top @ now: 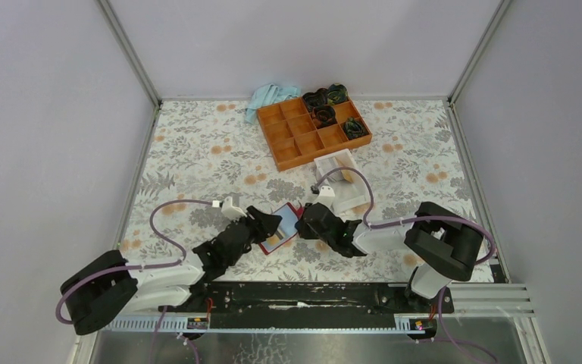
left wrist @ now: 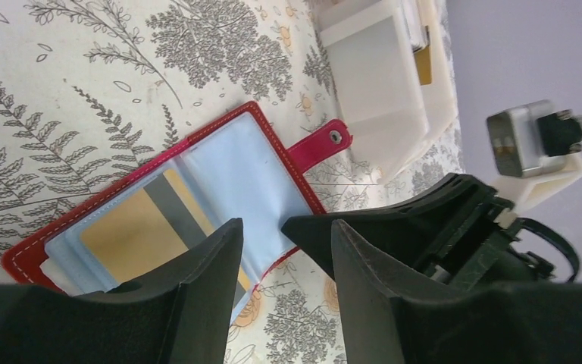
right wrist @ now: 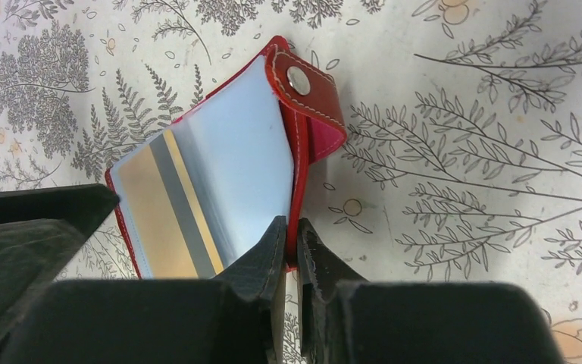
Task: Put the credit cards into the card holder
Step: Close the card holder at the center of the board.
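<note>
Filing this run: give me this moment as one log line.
card holder: open | tan-gold card: in its pocket | right gripper: shut on holder's edge | left gripper: open, above it

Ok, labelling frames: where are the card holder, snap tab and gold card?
card holder (right wrist: 242, 152): right wrist view, inner pocket.
snap tab (right wrist: 318, 102): right wrist view, red flap.
gold card (left wrist: 121, 239): left wrist view, tan face.

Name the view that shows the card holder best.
Left wrist: the card holder lies open, nearly whole. Right wrist shows its cover edge pinched by the right gripper; the top view shows it small.
</note>
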`<state>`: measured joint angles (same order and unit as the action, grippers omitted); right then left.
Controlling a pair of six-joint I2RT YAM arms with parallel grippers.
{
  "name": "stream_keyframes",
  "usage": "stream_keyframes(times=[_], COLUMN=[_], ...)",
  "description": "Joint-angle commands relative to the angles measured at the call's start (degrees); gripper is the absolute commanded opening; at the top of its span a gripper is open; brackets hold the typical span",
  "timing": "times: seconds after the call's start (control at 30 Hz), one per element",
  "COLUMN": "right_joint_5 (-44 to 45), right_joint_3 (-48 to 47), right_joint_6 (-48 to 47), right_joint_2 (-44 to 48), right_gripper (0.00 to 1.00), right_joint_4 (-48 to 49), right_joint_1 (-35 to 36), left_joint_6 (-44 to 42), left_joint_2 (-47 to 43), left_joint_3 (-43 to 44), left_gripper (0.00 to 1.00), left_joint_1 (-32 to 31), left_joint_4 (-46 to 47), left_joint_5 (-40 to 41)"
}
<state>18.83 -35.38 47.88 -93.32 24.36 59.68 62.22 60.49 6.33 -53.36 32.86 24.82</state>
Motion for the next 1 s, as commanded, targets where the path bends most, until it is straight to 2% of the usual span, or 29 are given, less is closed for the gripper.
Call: stream_keyframes(times=[0.0,0.2,0.3,0.43,0.7,0.83,0.97], right_joint_5=[2.0,-1.3,-3.1,-5.3,-11.1,-13.5,-15.2], right_joint_3=[1.7,5.3,6.7,5.9,1.0,-0.4,-0.8], right_joint_6=[1.7,5.1,6.1,6.4,9.0,10.7,13.0], right_joint_2=[3.0,5.3,7.6,10.5,12.7,12.3,11.6], right_gripper=[0.04,0.00,0.00,0.00,0.00,0.00,0.00], right_joint_4=[1.4,7.3,10.5,11.4,10.9,11.4,13.6], right_joint_1=[0.2,-2.0,-3.4,-5.4,-9.5,-10.1,-10.7], left_joint_6=[-1.7,1.5,3.1,4.0,4.3,4.1,3.6], left_joint_2=[-6.0,-21.4,-26.3,-27.8,-31.0,-32.9,-31.0], left_joint_3=[1.1,-2.6,-4.2,-5.4,-8.9,-12.1,-13.6], left_gripper=[0.54,0.54,0.54,0.54,0.54,0.64,0.71], left_joint_1=[-0.9,-0.9,-0.9,-1.0,-1.0,-1.0,-1.0], left_joint_4=[-2.5,-19.1,-23.3,-25.1,-18.8,-10.8,-3.4], left_joint_5=[3.3,8.0,8.2,7.4,6.2,5.4,4.0])
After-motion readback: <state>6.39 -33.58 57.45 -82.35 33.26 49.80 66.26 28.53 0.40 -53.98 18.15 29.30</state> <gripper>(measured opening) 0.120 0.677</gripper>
